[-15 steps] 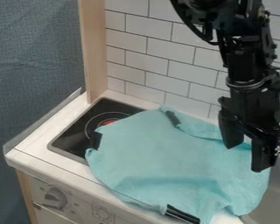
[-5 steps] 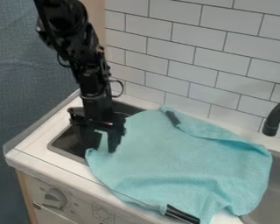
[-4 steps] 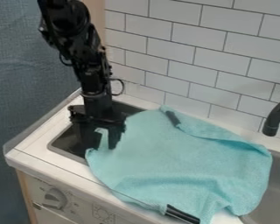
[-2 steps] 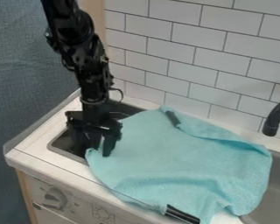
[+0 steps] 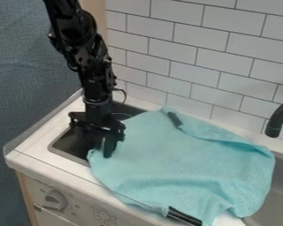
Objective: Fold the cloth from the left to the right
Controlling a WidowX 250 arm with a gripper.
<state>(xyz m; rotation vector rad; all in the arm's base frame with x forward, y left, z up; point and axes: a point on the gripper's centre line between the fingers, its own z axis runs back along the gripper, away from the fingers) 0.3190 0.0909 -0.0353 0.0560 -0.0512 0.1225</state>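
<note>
One knob, one gripper, one cloth, two dark strips on its edges, one faucet. Fingers sit slightly parted, a narrow gap, at the cloth's left corner. Cloth is teal, spread, rumpled along its near side; it runs from black stovetop over white tabletop to grey sink. Pale tiled wall behind.

Room to pass: space above teal cloth, between gripper and black faucet. Further room over front counter edge, left of cloth. Obstacles: tiled wall bounds back; faucet spout juts in at right, near sink; robot arm takes up space above stovetop; wooden post stands behind arm.
</note>
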